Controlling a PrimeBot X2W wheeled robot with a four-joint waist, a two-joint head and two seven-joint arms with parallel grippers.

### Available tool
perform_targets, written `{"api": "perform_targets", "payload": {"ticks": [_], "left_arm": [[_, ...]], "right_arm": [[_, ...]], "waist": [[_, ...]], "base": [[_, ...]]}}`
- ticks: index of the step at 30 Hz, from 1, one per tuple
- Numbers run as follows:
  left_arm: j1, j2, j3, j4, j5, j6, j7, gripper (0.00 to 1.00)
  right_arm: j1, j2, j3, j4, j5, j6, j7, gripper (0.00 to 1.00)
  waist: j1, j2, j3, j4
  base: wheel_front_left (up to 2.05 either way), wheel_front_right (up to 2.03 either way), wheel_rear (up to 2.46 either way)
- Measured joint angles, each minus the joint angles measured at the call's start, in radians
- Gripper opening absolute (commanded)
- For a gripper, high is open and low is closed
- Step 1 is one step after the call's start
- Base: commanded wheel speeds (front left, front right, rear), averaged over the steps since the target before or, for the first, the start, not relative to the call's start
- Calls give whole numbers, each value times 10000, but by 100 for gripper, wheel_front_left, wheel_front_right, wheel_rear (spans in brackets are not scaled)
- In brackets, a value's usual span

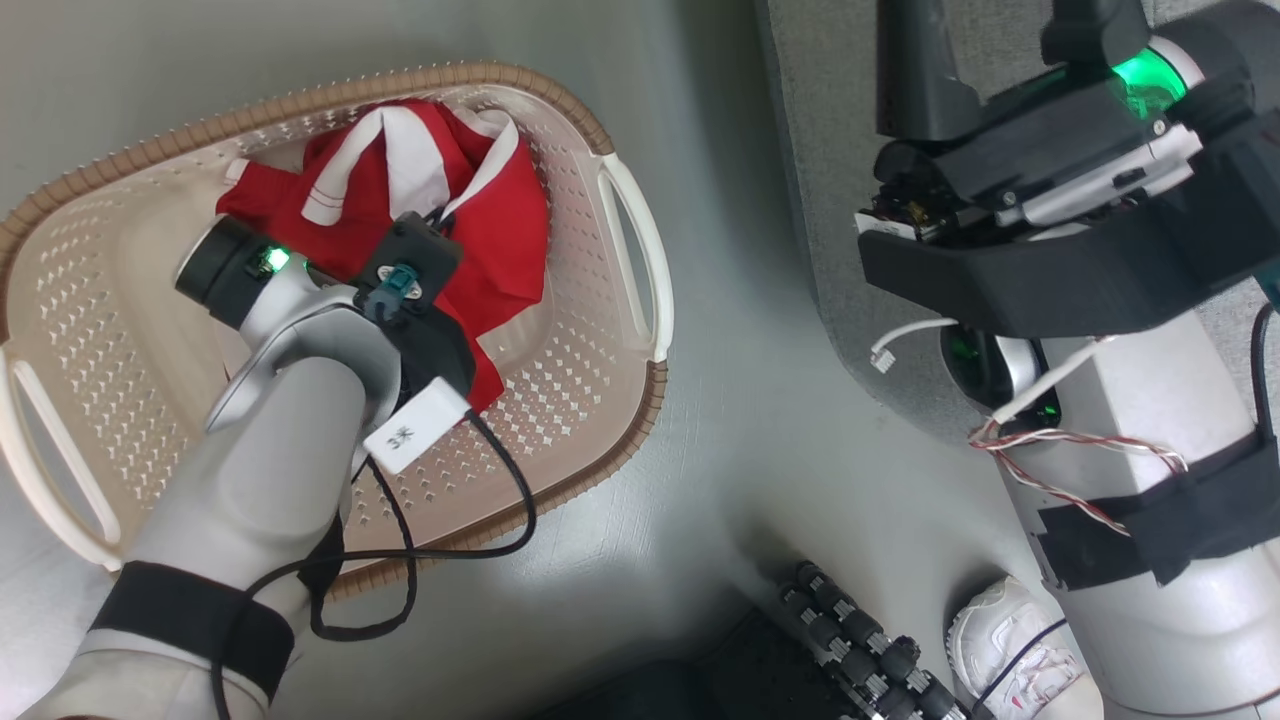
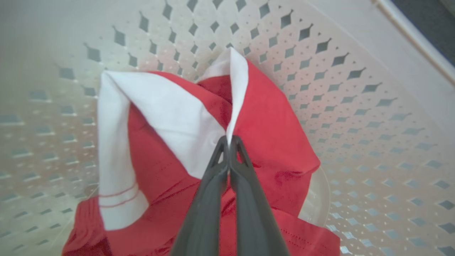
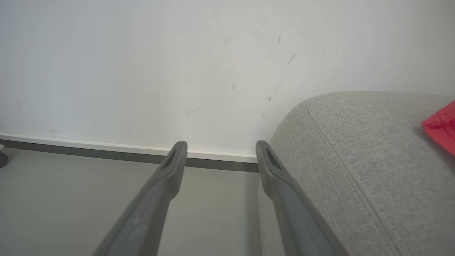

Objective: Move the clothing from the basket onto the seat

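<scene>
Down inside the basket (image 1: 652,400), my left gripper (image 2: 229,141) is pinched shut on the clothing (image 2: 273,121). Its two fingertips meet on a white-edged fold near the top of the red heap, which lies toward the far side of the basket. My hold looks thin to me: only the very tips bite, and on an edge rather than a thick bunch, so the fold could slide out once I lift and the cloth's weight comes onto it. I cannot tell whether the heap is one garment or several; if several, I may raise one and leave the rest, or drag a second halfway over the rim and drop it on the floor (image 1: 780,450). The basket looks light, and cloth catching in its perforated wall could tip it or pull it along. The seat (image 3: 355,153) stands off to my right, apart from the basket, with a red piece (image 3: 440,124) lying on it. My right gripper (image 3: 221,153) hangs beside its corner, fingers spread, nothing between them. That arm seems to stand in the path, so a trailing end could snag on it, or on the loose black cable (image 1: 530,500) at my left forearm.
</scene>
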Motion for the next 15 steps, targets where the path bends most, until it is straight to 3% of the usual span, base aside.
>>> {"api": "perform_targets", "payload": {"ticks": [8, 15], "left_arm": [[178, -174, 255, -351, -451, -4, -1116, 0], [610, -405, 261, -813, -700, -12, -1331, 0]], "right_arm": [[-251, 48, 13, 734, -13, 194, 0, 100], [44, -104, -178, 1534, -113, 301, 2, 100]], "waist": [[0, 0, -352, 70], [0, 0, -1115, 519]], "base": [[0, 0, 0], [0, 0, 0]]}}
